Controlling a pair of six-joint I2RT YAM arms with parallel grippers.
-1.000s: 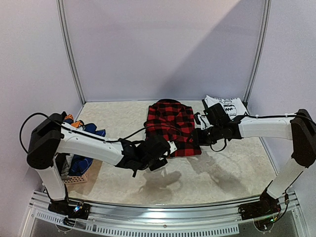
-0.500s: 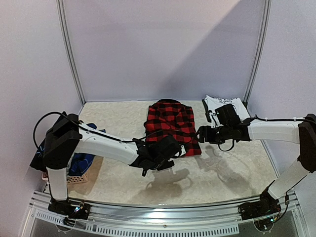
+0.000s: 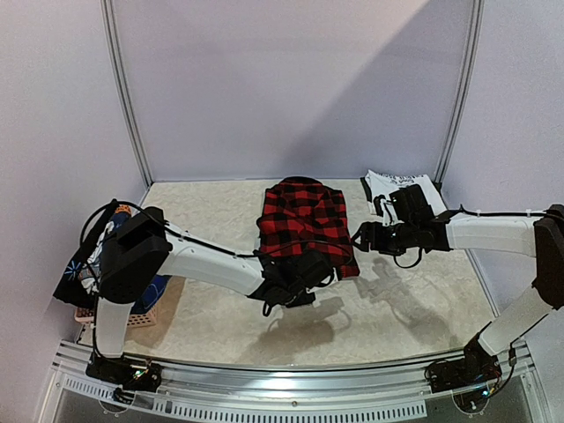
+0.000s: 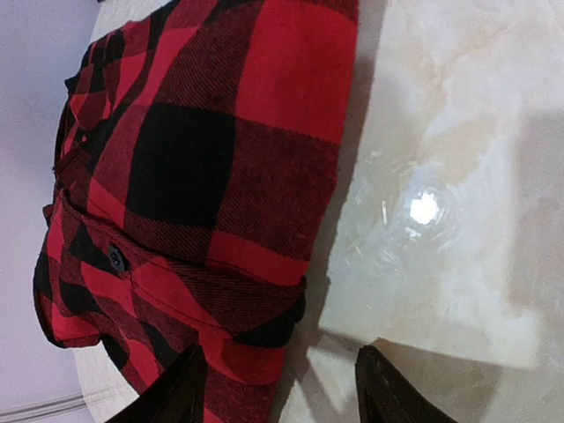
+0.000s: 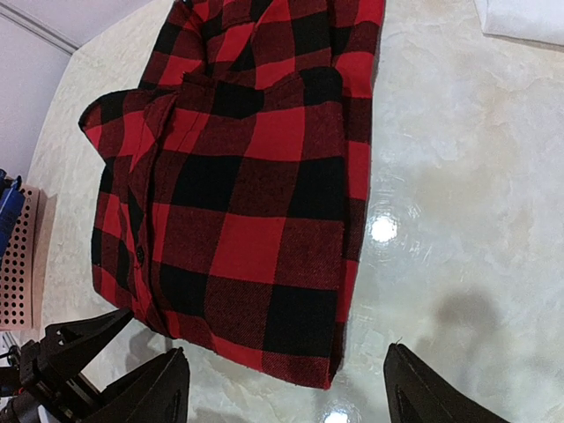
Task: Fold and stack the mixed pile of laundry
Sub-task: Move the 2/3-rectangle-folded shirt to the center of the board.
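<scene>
- Pale lilac walls close in a marbled cream table [image 3: 397, 308], and both arms reach over it from the near edge.
- Low over the tabletop, the left gripper [image 4: 278, 395] sits at the near hem of the red-black plaid shirt [image 3: 304, 220], with its jaws apart and clamping nothing.
- In that wrist view, one finger [image 4: 172, 397] is right at the shirt's folded near corner. The other finger stands over bare table, off the cloth.
- Across the shirt from it, the right gripper [image 5: 291, 397] hovers off the garment's side edge, jaws spread wide and empty. The hem lies just ahead of its fingertips, not between them.
- The plaid shirt lies folded flat between the two grippers, stretching away from both toward the back wall. A dark button shows on its placket close to the left gripper.
- Beyond the right gripper, by the back right corner, the white printed T-shirt [image 3: 404, 187] lies folded, apart from the plaid shirt.
- Well to the left of the left gripper, beside that arm's shoulder, a pinkish basket [image 3: 134, 319] holds a blue piece [image 3: 145, 295] and an orange-patterned piece [image 3: 123, 211].
- A dark garment [image 3: 72, 280] hangs over the basket's outer side.
</scene>
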